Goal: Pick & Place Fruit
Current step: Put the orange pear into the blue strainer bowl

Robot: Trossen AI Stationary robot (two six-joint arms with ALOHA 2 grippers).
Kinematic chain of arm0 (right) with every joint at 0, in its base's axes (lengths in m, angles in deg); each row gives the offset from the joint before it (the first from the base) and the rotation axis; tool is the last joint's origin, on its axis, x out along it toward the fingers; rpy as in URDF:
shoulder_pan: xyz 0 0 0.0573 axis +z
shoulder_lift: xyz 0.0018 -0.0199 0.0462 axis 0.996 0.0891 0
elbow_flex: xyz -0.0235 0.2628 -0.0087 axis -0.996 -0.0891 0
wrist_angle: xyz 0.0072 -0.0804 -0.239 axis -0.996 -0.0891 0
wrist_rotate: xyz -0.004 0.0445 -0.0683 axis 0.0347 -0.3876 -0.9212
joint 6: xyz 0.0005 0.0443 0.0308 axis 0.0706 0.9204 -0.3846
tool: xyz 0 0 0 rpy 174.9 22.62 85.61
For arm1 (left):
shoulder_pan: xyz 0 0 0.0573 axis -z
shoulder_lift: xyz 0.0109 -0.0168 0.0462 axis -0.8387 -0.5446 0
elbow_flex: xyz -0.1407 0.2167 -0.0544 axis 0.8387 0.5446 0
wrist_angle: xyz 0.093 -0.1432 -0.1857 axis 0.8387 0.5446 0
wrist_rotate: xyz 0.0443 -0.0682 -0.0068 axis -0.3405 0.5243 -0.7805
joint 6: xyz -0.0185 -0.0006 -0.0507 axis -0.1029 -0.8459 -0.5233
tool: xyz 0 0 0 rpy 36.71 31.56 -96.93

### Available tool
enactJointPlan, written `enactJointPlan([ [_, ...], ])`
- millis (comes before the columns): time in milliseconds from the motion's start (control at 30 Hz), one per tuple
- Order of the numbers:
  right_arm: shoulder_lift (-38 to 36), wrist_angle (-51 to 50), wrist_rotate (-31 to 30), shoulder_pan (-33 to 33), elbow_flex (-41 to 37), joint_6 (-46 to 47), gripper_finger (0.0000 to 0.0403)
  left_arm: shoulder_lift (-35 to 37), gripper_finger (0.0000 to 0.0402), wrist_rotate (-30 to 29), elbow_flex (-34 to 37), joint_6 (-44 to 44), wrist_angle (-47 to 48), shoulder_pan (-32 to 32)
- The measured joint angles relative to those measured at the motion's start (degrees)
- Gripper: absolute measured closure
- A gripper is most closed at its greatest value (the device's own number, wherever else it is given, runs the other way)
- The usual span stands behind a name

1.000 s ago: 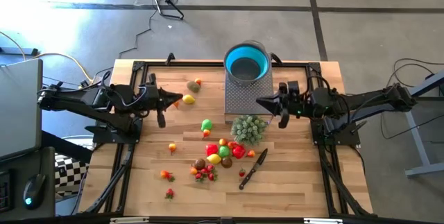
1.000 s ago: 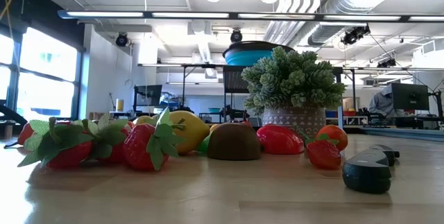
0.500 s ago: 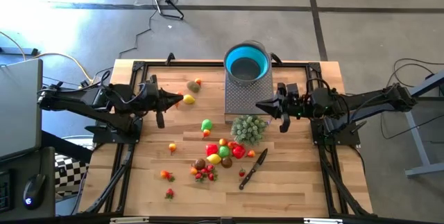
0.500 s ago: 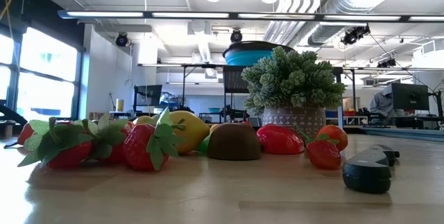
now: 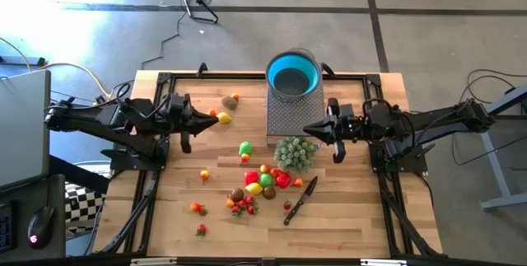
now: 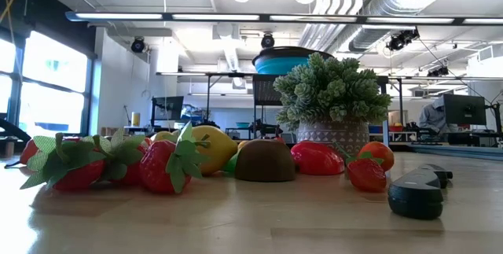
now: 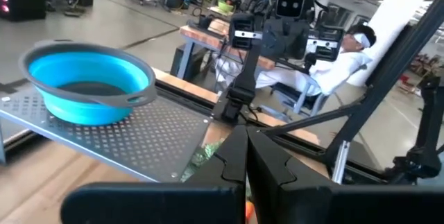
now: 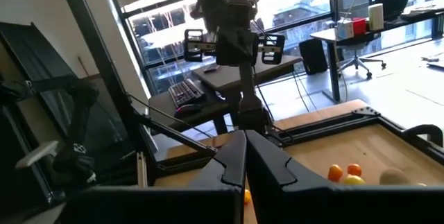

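Both tools are pressed together and hold nothing. The left tool [image 5: 216,119] hovers over the counter [image 5: 165,217] near its left side, the right tool [image 5: 306,128] beside the bushy plant [image 5: 295,152]. The fruit [image 5: 262,180] lies scattered mid-counter, outside the blue bowl [image 5: 293,75].

Grey concrete floor [image 5: 461,19] crossed by dark seams surrounds the wooden surface [image 5: 346,225]. Tall windows [image 6: 43,89] stand at the left; white ducts [image 6: 346,2] and strip lights [image 6: 228,16] run overhead.
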Motion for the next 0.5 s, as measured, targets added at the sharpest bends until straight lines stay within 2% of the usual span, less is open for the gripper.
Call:
enactJointPlan([
  [233, 0.0, -1.1, -3.6, 0.0, 0.0, 0.4, 0.0401, -1.0, 0.0402, 0.5, 0.0, -5.6, 1.6, 0.4],
  [367, 0.0, -1.0, -3.6, 0.0, 0.0, 1.1, 0.0401, -2.9, 0.0402, 0.2, 0.0, -7.0, 1.3, 4.4],
  [500, 0.0, -1.0, -3.8, 0.0, 0.0, 2.1, 0.0401, -5.6, 0.0402, -3.0, 0.0, -9.4, 1.5, 9.6],
])
